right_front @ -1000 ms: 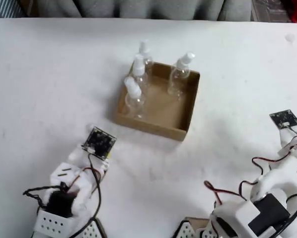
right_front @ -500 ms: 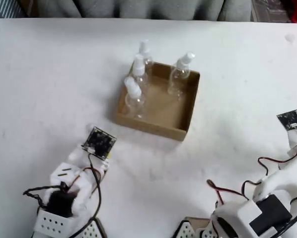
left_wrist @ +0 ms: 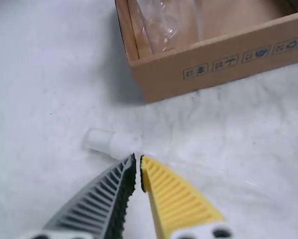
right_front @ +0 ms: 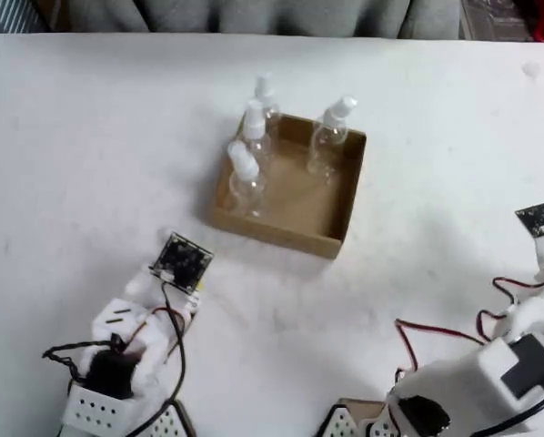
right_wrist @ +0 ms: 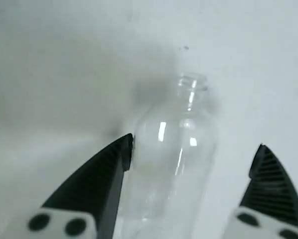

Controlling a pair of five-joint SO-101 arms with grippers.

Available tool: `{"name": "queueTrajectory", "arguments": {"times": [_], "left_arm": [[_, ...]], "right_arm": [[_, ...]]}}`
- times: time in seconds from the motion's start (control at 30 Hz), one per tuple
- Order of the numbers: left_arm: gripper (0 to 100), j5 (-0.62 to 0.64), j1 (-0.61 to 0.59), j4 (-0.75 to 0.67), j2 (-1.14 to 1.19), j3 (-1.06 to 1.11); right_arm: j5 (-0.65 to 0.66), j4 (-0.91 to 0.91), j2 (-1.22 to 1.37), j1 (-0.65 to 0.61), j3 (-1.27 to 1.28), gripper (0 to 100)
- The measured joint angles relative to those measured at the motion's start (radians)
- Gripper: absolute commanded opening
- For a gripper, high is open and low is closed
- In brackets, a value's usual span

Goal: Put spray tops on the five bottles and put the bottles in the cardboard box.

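**Cardboard box stocked with capped bottles; one bottle bare, one spray top loose**

Cardboard box (right_front: pixel 281 232) is recorded open-topped near the middle of the white table (right_front: pixel 90 137). Four clear bottles fitted with white spray tops are noted upright at it. One capped bottle (right_front: pixel 243 177) is placed in the near left corner, a second (right_front: pixel 254 132) by the left wall further back, and a third (right_front: pixel 331 135) at the far right corner. For the fourth (right_front: pixel 266 98), at the far left corner, it cannot be told whether it is inside the wall or just behind it.

A fifth bottle (right_wrist: pixel 174 164), clear and without a top, is observed in the right wrist view against the white surface. Its open neck is pointed away from the camera.

The right claw (right_wrist: pixel 195 142) is found released, its black fingers spread wide to either side of that bottle, with no contact visible.

A loose spray top (left_wrist: pixel 111 141) is seen lying on its side on the table, near the box wall (left_wrist: pixel 214 64) but apart from it.

The left claw (left_wrist: pixel 137 160) is found clenched, grey and yellow fingers pressed together with nothing between them. Its tips are set just beside the loose spray top.

The left arm (right_front: pixel 117 364) is sited at the near left of the table, the right arm (right_front: pixel 490 382) at the near right.
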Motion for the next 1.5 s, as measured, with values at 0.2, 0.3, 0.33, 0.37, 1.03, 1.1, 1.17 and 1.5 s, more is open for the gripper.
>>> {"name": "queueTrajectory", "arguments": {"times": [0.2,0.3,0.33,0.37,1.03,1.1,1.17,1.5], "left_arm": [[2,0.000,0.000,0.000,0.000,0.000],[2,0.000,0.000,0.000,0.000,0.000],[2,0.000,0.000,0.000,0.000,0.000],[2,0.000,0.000,0.000,0.000,0.000],[2,0.000,-0.038,-0.009,0.000,0.000],[2,0.009,-0.068,-0.052,0.000,0.000],[2,0.058,-0.101,-0.083,0.000,0.000],[2,0.198,-0.170,-0.097,0.008,-0.041]], "right_arm": [[0.000,0.000,0.068,-0.002,-0.055,15.5],[0.000,0.000,0.081,-0.002,-0.069,0.3],[0.000,0.000,0.081,-0.002,-0.075,1.9],[0.000,0.000,0.081,-0.002,-0.078,4.2],[-0.002,0.474,-0.123,-0.002,-0.138,1.5],[-0.002,0.506,-0.143,-0.002,-0.138,1.5],[-0.002,0.520,-0.155,-0.002,-0.138,1.5],[-0.002,0.522,-0.187,-0.002,-0.112,1.5]]}}
